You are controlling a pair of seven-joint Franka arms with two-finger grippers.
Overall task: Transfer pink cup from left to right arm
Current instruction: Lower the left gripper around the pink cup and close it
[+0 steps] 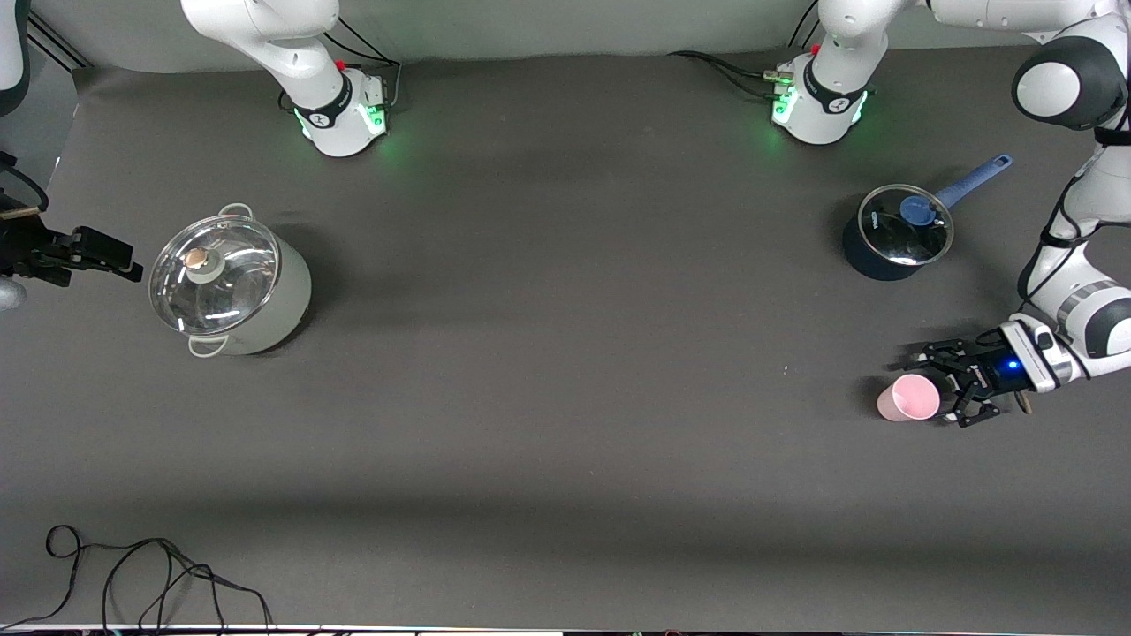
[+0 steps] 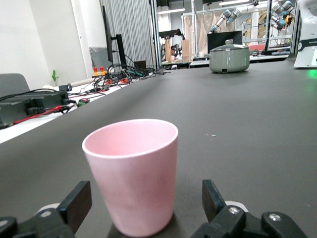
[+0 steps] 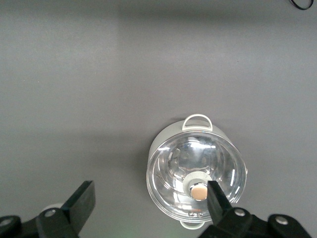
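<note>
1 pink cup (image 1: 908, 397) upright, mouth up, left gripper (image 1: 938, 387) jaws open around it, seemingly untouched, right gripper (image 1: 106, 256) open, waiting

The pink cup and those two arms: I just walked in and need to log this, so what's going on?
The left gripper is low at the left arm's end of the table, its open fingers on either side of the upright pink cup, not yet closed on it. The right gripper waits open, up in the air beside the grey lidded pot. A blue saucepan stands farther from the front camera than the cup.
</note>
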